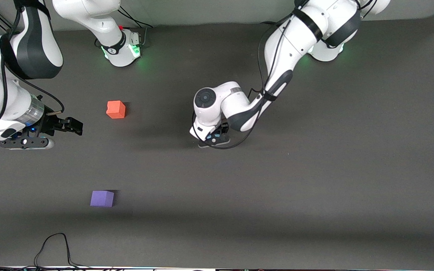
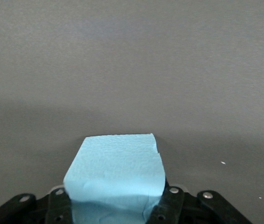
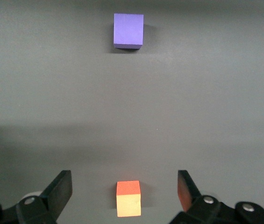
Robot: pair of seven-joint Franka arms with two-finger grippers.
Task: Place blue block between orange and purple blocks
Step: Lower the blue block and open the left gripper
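Note:
My left gripper [image 1: 214, 138] is low over the middle of the table and opening to let go of the blue block [image 2: 115, 163], which fills the space between its jaws in the left wrist view; only a sliver of it [image 1: 212, 137] shows in the front view. The orange block [image 1: 115, 109] and the purple block [image 1: 102, 198] sit apart toward the right arm's end of the table, the purple one nearer to the front camera. My right gripper [image 1: 74, 126] is open and empty, beside the orange block. The right wrist view shows the orange block [image 3: 128, 199] and the purple block [image 3: 128, 30].
A black cable [image 1: 53, 244] loops on the table at the edge nearest the front camera, toward the right arm's end. The right arm's base [image 1: 123, 51] stands close to the orange block. The dark grey mat [image 1: 315, 169] covers the table.

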